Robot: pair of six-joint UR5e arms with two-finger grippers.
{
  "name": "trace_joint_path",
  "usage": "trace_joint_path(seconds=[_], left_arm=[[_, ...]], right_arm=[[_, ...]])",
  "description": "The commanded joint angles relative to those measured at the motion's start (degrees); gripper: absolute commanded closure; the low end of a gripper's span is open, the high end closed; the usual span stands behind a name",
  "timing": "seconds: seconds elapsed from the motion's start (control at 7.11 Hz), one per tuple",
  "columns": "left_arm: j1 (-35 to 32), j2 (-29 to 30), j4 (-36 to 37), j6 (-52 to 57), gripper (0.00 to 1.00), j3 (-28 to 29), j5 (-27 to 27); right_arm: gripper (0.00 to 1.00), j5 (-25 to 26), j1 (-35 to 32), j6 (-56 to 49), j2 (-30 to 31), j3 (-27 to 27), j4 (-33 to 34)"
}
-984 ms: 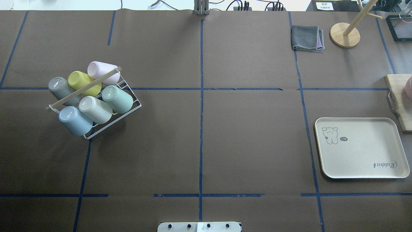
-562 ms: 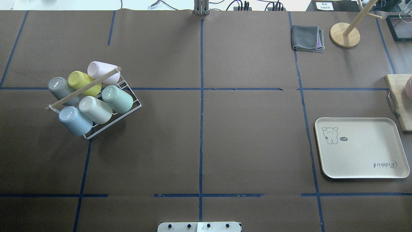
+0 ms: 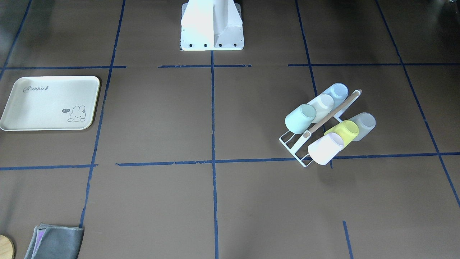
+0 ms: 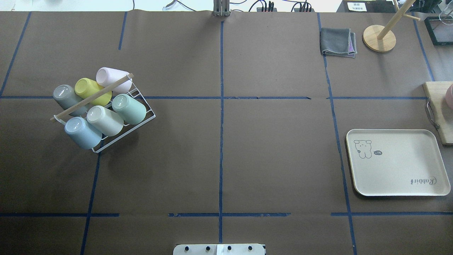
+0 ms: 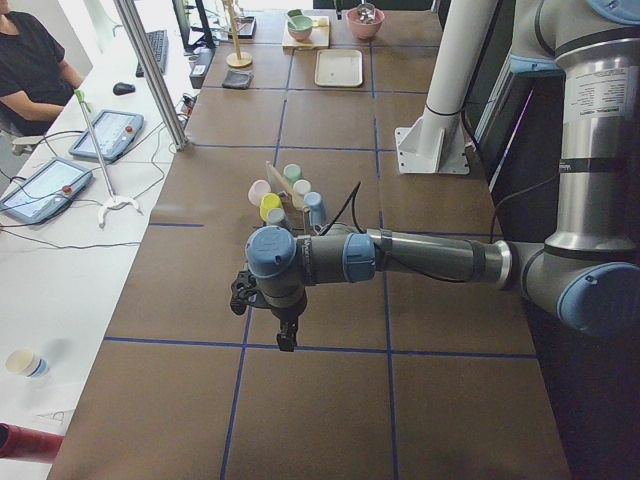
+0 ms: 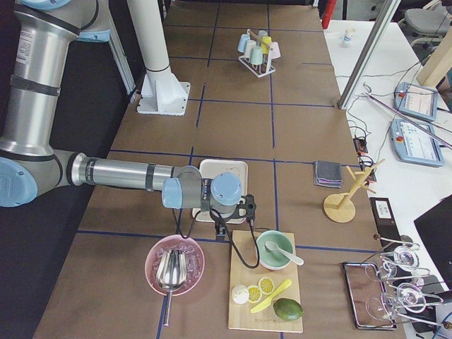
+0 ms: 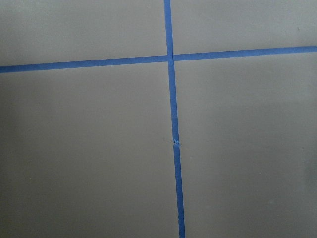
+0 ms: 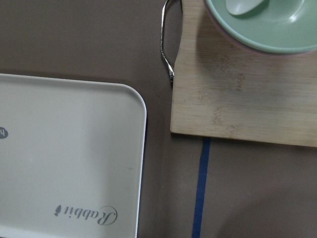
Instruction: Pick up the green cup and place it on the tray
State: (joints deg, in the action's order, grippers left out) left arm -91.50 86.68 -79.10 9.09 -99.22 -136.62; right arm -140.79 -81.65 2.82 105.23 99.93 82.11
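L arm (image 5: pixel 430 257) stretched level over counter (image 5: pixel 320 400), L jaws pointing down, can't tell if parted; R arm (image 6: pixel 120 173) level above tray (image 6: pixel 224 168), R jaws likewise unclear; green cup (image 4: pixel 129 108) untouched.

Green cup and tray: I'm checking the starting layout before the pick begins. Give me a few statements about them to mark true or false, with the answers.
1. The green cup rests tilted in the white wire rack with five other cups. True.
2. The tray already holds a cup. False: it is bare.
3. The green cup sits in the middle of its row of three. False: the cream cup is in the middle, with the green cup at one end and the blue cup at the other.
4. The folded grey cloth lies on the table, apart from the tray. True.
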Motion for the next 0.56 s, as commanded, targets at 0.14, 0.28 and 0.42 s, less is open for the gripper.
trace_joint_path(seconds=[0.14, 0.28, 0.42], left_arm=[[0.0, -0.37, -2.72, -0.03, 0.0, 0.0, -0.13], [0.0, -0.37, -2.73, -0.03, 0.0, 0.0, -0.13], [-0.08, -0.37, -2.73, -0.03, 0.0, -0.09, -0.31]], right_arm=[[0.01, 4.21, 8.24, 17.01, 1.55, -3.93, -19.3], [0.01, 4.12, 9.66, 19.39, 1.55, -5.69, -23.54], [0.02, 4.3, 12.19, 24.72, 1.55, -5.8, -25.93]])
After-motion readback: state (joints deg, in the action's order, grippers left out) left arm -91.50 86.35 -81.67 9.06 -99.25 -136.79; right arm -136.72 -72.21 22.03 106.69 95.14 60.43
